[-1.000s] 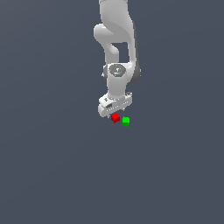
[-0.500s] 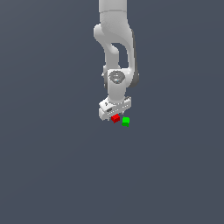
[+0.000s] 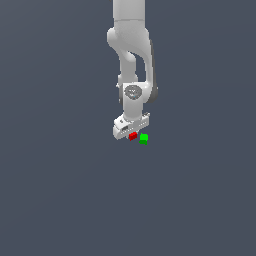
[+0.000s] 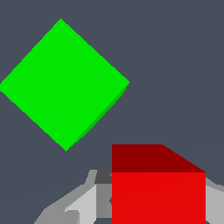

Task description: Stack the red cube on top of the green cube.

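The red cube (image 3: 133,135) sits between the fingers of my white gripper (image 3: 131,133), which is low over it and shut on it. In the wrist view the red cube (image 4: 157,188) fills the space between the grey fingers (image 4: 74,205), and they touch both of its sides. The green cube (image 3: 143,138) lies just beside it toward the exterior view's right, a small gap apart. In the wrist view the green cube (image 4: 63,83) is turned about 45 degrees relative to the red one and is uncovered.
A plain dark grey floor (image 3: 60,200) surrounds the cubes. The white arm (image 3: 132,50) rises straight above the gripper.
The gripper came down over the red cube during the last second. Neither cube has visibly moved.
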You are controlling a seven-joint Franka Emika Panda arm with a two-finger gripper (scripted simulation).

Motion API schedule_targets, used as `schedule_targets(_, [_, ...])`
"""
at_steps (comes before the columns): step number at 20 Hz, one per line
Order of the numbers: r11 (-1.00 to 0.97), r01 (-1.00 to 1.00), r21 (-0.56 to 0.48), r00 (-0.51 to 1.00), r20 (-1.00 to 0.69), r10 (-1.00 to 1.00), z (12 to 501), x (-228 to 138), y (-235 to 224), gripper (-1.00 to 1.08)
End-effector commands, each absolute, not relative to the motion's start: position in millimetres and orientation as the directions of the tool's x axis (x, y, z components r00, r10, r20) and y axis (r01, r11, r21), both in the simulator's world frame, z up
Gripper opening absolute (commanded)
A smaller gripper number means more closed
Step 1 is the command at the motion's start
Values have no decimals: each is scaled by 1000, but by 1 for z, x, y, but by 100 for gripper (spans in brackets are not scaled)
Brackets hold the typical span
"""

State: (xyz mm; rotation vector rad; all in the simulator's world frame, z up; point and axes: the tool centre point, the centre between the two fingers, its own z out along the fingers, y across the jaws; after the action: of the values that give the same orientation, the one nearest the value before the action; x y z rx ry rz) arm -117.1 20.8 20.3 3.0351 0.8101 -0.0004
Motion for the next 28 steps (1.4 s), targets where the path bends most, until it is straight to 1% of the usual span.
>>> schedule_targets(1, [-867,499,0,867,0,499,20,-117,21,-100])
schedule_targets(14, [-867,498,0,867,0,498,29,-117,21,-100])
schedule_targets(19, [-867,498,0,867,0,498,49,-118,21,-100])
schedule_targets(28, [-867,499,1,867,0,499,101,-118,21,-100])
